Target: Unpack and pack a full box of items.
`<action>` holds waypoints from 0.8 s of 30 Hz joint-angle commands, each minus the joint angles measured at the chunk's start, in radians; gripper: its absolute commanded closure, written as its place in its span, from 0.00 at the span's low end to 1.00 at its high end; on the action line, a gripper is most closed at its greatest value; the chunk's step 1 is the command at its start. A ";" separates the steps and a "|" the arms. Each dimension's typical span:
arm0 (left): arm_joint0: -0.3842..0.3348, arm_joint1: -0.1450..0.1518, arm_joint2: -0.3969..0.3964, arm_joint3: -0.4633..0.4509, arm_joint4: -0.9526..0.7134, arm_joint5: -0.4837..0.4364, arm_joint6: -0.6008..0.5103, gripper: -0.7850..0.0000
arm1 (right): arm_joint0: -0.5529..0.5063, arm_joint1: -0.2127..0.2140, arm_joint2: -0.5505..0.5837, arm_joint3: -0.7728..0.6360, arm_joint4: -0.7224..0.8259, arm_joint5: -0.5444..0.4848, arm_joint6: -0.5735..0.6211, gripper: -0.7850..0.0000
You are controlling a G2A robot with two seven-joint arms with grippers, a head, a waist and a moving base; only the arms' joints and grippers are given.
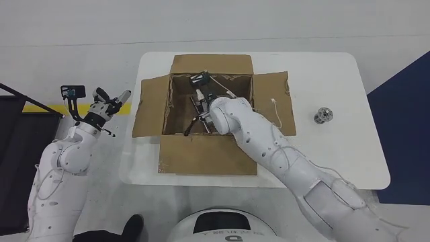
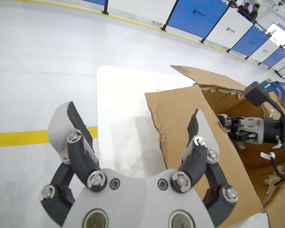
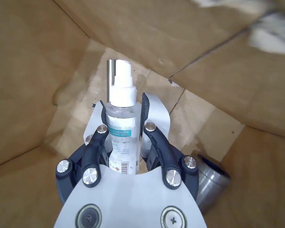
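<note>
The right gripper (image 3: 123,111) is down inside the open cardboard box (image 1: 208,153) in the middle of the table (image 1: 336,161). Its fingers are closed around the upper body of a clear spray bottle (image 3: 122,88), just below the white pump. The plastic looks smooth, so a quick lift could let the bottle slide or twist out of the pads. The pump head could also catch on a box wall or a ragged flap on the way out. A metal cylinder (image 3: 211,181) lies just beside the gripper and could be knocked. The left gripper (image 2: 134,110) hangs wide open and empty off the table's left edge.
</note>
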State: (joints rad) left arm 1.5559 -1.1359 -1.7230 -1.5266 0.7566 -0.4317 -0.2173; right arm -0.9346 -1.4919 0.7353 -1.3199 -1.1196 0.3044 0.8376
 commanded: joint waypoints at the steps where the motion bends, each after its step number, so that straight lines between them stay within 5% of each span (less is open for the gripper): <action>1: 0.000 0.000 0.000 0.000 0.000 0.000 0.000 0.00 | -0.080 0.027 0.048 -0.138 -0.060 -0.009 0.005 1.00; 10: 0.000 0.000 0.000 0.000 0.000 0.000 0.000 0.00 | -0.334 0.093 0.184 -0.498 -0.170 -0.143 -0.071 1.00; 18: 0.000 0.000 0.000 0.000 0.000 0.000 0.000 0.00 | -0.643 0.141 0.379 -0.808 -0.185 -0.254 -0.527 1.00; 24: 0.000 0.000 0.000 0.000 0.000 0.000 0.000 0.00 | -0.880 0.166 0.594 -0.891 -0.066 -0.345 -0.854 1.00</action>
State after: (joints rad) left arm 1.5559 -1.1359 -1.7230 -1.5266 0.7566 -0.4317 -0.2173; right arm -1.7772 -1.3286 1.2928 -2.2072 -1.2080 -0.0261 0.0353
